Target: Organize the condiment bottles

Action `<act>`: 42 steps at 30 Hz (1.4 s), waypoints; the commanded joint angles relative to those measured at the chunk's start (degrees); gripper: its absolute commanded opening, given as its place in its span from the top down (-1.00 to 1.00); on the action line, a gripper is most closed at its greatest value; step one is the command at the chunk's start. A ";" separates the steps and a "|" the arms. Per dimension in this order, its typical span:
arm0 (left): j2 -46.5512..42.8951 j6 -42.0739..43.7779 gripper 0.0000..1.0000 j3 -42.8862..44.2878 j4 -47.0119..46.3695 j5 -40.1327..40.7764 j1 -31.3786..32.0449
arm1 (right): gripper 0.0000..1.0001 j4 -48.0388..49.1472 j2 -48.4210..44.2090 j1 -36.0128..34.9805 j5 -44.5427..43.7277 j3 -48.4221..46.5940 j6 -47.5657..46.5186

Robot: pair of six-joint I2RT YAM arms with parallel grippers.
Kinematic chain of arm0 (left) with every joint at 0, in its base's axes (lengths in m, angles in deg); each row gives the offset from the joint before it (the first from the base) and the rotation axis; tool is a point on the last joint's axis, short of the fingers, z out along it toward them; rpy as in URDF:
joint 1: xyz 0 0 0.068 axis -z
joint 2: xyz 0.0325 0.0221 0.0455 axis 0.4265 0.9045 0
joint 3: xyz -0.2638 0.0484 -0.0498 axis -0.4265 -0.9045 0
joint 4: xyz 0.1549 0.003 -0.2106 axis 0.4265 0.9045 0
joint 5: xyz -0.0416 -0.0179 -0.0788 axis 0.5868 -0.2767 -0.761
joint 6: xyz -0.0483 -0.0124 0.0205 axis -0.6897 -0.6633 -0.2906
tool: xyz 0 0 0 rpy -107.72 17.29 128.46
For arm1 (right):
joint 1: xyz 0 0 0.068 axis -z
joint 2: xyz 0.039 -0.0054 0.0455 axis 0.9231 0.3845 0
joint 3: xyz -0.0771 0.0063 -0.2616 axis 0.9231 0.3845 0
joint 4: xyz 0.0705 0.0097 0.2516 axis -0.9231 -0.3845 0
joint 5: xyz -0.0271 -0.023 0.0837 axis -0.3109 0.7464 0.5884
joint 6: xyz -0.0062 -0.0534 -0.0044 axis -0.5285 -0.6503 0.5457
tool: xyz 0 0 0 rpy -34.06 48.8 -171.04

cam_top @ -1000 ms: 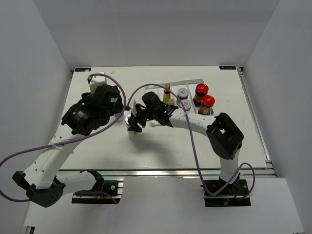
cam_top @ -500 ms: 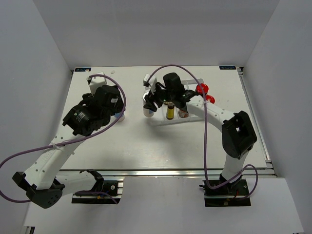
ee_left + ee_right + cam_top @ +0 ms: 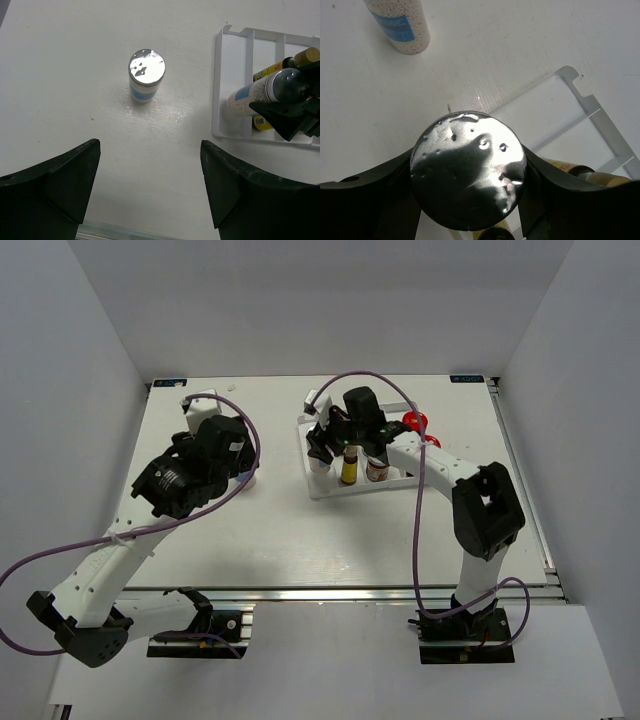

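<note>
My right gripper [image 3: 319,447] is shut on a white bottle with a silver cap [image 3: 468,170] and holds it tilted over the left end of the white ribbed tray [image 3: 330,490]. It also shows in the left wrist view [image 3: 250,95]. A second white bottle [image 3: 145,76] stands on the table left of the tray, ahead of my open, empty left gripper [image 3: 149,146]. In the tray I see an amber bottle [image 3: 348,469], a silver-lidded jar [image 3: 377,472] and two red caps [image 3: 415,421]. My right arm hides the rest.
The tray's raised ribs [image 3: 247,80] split it into narrow lanes. Amber bottles [image 3: 600,176] sit just right of the held bottle. White walls close in the table on three sides, and a metal rail [image 3: 350,592] runs along the near edge.
My right gripper has carried the white bottle from the table's middle back and right to the tray's left end. The left arm has barely moved.
</note>
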 commanded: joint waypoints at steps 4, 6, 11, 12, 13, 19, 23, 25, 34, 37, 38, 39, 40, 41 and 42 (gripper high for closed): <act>-0.88 -0.78 -0.82 -2.23 -0.85 -1.25 -0.40 | 0.49 2.82 2.01 -0.29 1.00 -1.46 -1.80; -0.88 -0.87 -0.82 -3.11 -1.29 -1.69 -0.40 | 0.29 2.65 2.63 -0.29 1.00 -1.72 -1.71; -0.88 -0.96 -0.82 -5.04 -2.34 -2.48 -0.49 | -0.17 1.94 3.69 -0.20 1.27 -1.81 -1.97; -0.79 -0.87 -0.82 -5.66 -2.61 -2.66 -0.66 | -0.25 1.77 3.78 -0.20 1.27 -1.81 -1.97; -0.70 -0.78 -0.82 -6.01 -2.87 -3.01 -0.75 | -0.28 1.68 3.87 -0.20 1.53 -1.81 -1.97; 0.61 0.01 -0.83 -8.21 -4.98 -4.68 -1.89 | -0.79 0.01 3.52 -0.20 2.15 -2.69 -2.24; 1.41 0.97 -0.83 -9.35 -7.00 -6.26 -2.68 | -0.79 -1.22 1.32 0.06 2.85 -3.74 -2.15; 2.02 1.59 -0.83 -9.62 -7.70 -6.87 -3.65 | -0.78 -2.45 -0.51 0.50 3.81 -5.23 -1.63; 8.61 7.21 -0.83 -10.14 -11.48 -10.74 -10.67 | -0.78 -9.04 -7.64 4.72 16.55 -13.15 -1.27; 10.98 10.46 -0.83 -10.49 -15.16 -15.03 -14.54 | -0.78 -7.74 -10.45 6.65 19.90 -11.58 0.75; 11.86 10.99 -0.83 -10.41 -15.96 -16.18 -16.55 | -0.78 -6.16 -11.24 7.00 20.51 -10.87 1.36; 12.82 11.34 -0.83 -9.89 -16.40 -17.33 -17.35 | -0.78 -5.80 -12.64 7.62 21.82 -10.17 1.80; 15.01 12.22 -0.83 -9.36 -17.45 -19.25 -18.15 | -0.78 -5.27 -13.27 7.80 21.92 -8.60 2.07; 16.16 12.57 -0.83 -8.92 -17.81 -19.97 -19.11 | -0.77 -4.31 -13.88 7.97 22.10 -7.80 2.33; 17.30 13.10 -0.83 -7.96 -18.25 -20.84 -19.64 | -0.74 -4.04 -14.84 8.41 22.62 -7.09 2.42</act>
